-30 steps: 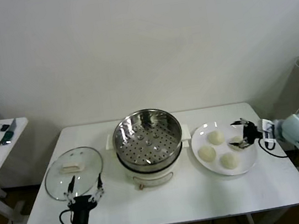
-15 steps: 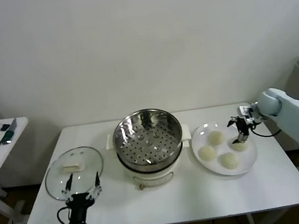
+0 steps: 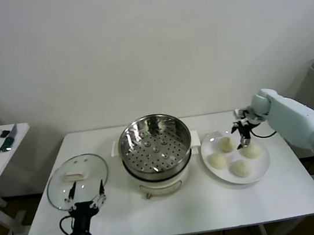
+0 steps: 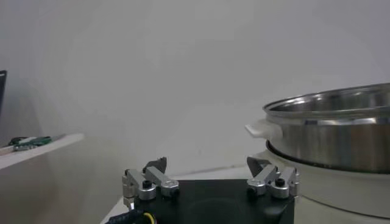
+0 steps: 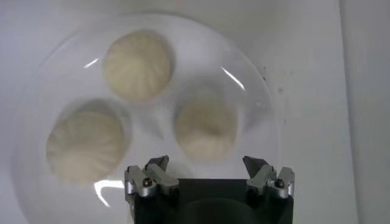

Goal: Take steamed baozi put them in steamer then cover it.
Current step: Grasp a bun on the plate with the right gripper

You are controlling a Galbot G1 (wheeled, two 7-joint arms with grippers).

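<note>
From the head view, the right gripper (image 3: pixel 244 135) is hanging over the white plate (image 3: pixel 261 166) beside the steamer (image 3: pixel 155 144), four round baozi (image 3: pixel 241 168) sitting on that plate, while the left gripper (image 3: pixel 86 195) is waiting with fingers spread at the near edge of the clear glass cover (image 3: pixel 77 180) lying flat on the table (image 3: pixel 216 208). The left wrist view is giving only the steamer's shiny steel wall (image 4: pixel 341 131) side-on above its cream base — no buns. The right wrist view is looking straight down on three pleated baozi (image 5: pixel 205 129) on the glossy plate (image 5: pixel 256 91), its own fingers (image 5: pixel 149 178) standing apart and gripping nothing.

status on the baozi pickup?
Right gripper open above round cream-white baozi on white plate. Left gripper open, idle near glass lid. Steel steamer empty. Path clear.
</note>
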